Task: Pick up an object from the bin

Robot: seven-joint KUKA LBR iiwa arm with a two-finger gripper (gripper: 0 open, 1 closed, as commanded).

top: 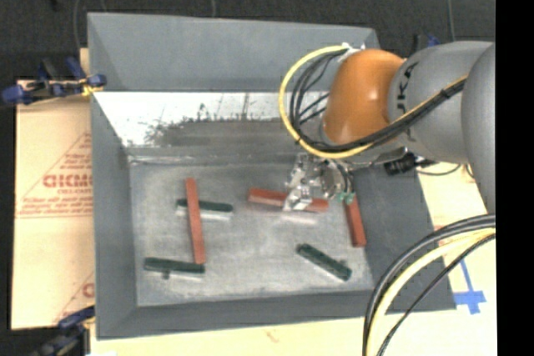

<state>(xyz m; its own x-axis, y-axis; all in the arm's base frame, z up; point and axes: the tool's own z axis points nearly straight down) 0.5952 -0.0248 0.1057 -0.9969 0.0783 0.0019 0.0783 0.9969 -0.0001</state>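
Note:
My gripper (302, 194) is low in the bin's right half, right on top of a short red stick (267, 198) that lies flat on the floor and pokes out to the gripper's left. Another red stick (356, 223) lies just to its right, pointing toward the front. In front of the gripper, a dark green stick (324, 261) lies at a slant.
On the bin's left side a long red stick (195, 221) crosses a dark green stick (204, 206), and another dark green stick (173, 267) lies at its near end. The arm with its orange cover and cables hangs over the right back corner.

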